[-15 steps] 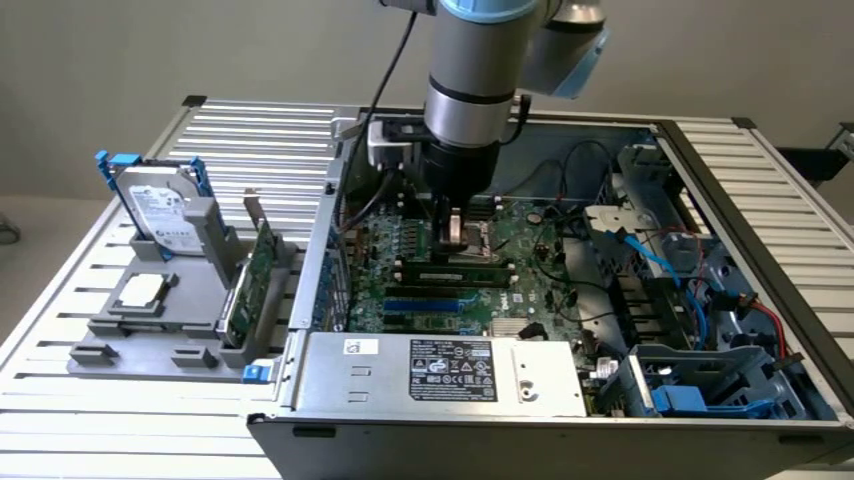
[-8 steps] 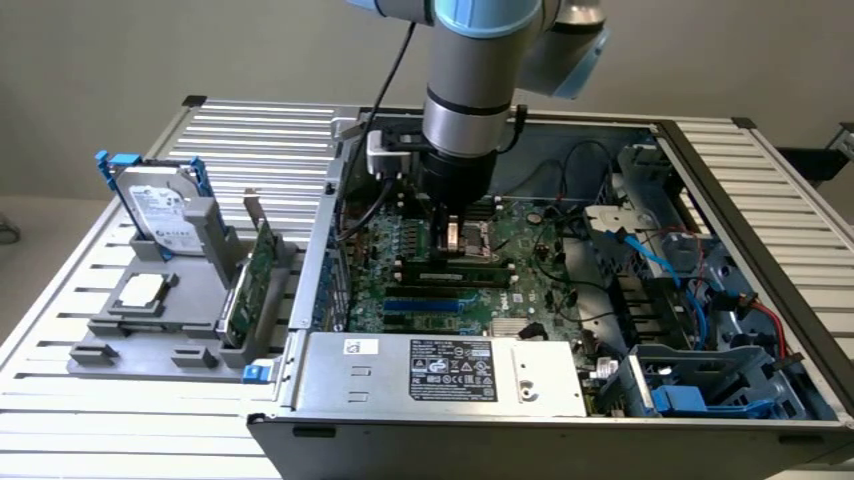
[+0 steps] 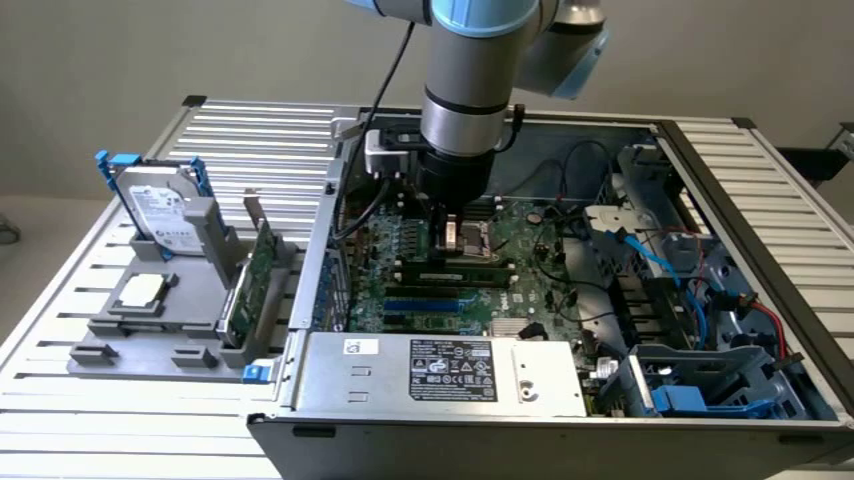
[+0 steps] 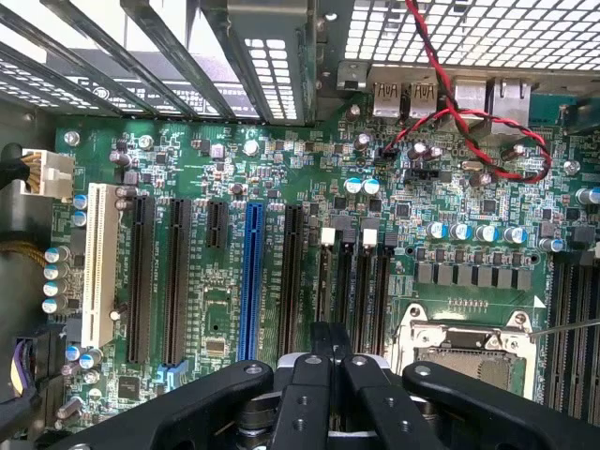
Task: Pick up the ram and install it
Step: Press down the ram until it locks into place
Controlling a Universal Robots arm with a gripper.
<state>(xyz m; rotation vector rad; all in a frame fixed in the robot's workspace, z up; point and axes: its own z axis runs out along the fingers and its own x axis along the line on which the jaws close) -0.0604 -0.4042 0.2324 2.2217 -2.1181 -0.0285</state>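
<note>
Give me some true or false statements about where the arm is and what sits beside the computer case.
The pincer is shut. True.
The pincer hangs over the hard drive. False: it is inside the computer case, above the motherboard.
The hard drive stands upright outside the case. True.
The expansion card is plugged into the motherboard. False: it stands in the grey fixture outside the case.

The ram [image 3: 457,268] is a long, thin, dark-green stick with black chips. It stands on its long edge just beside the socket [image 3: 478,242], running parallel to it.
</note>
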